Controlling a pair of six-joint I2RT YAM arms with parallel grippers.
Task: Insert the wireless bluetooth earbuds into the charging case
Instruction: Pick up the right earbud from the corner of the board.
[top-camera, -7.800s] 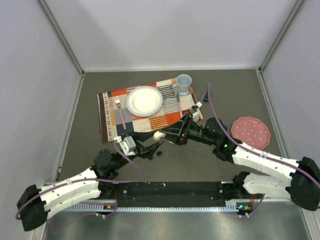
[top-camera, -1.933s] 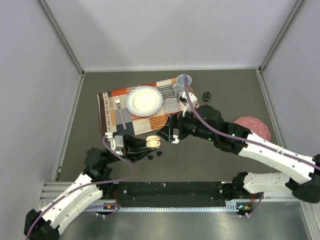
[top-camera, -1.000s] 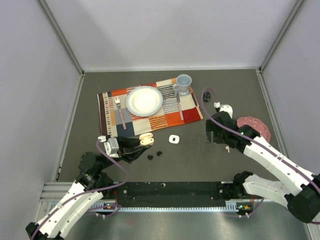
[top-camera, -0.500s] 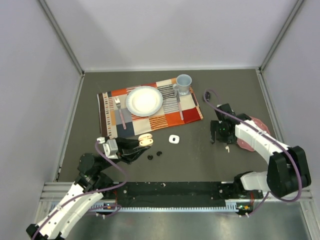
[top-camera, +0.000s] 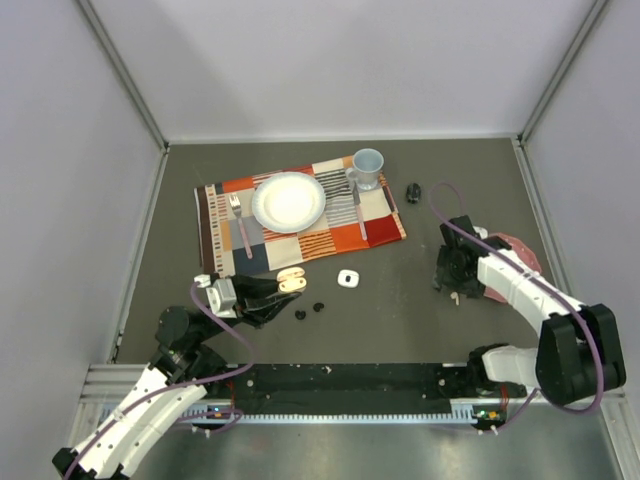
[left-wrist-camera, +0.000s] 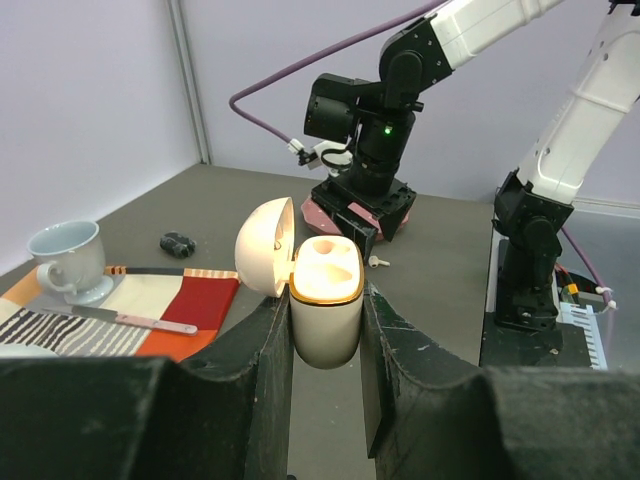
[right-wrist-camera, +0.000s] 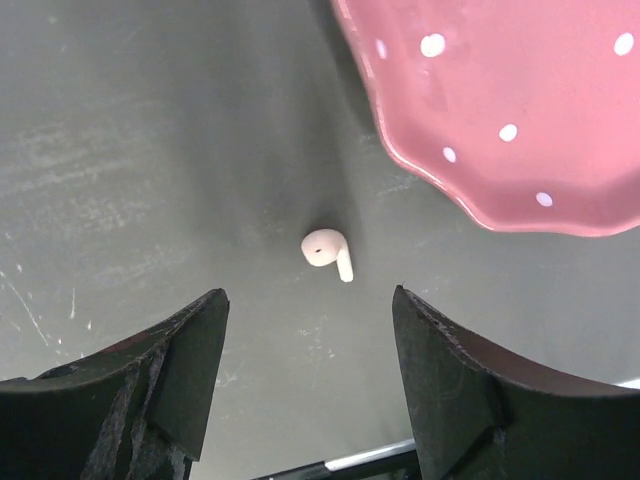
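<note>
Right pincer (right-wrist-camera: 307, 298) of mine hangs wide above a white earbud (right-wrist-camera: 327, 250) at centre frame, pink dotted plate (right-wrist-camera: 500, 110) upper right; my left pincer (left-wrist-camera: 325, 305) clamps the open charging case (left-wrist-camera: 327, 275).

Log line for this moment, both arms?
left tool: shut on charging case, lid open | right tool: open over white earbud beside pink plate, not gripped

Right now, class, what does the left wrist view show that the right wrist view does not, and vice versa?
Left wrist only: the open charging case held by the left gripper, a blue cup, a knife on the placemat. Right wrist only: the white dots on the pink plate. Both: that plate, with one white earbud lying beside it.
</note>
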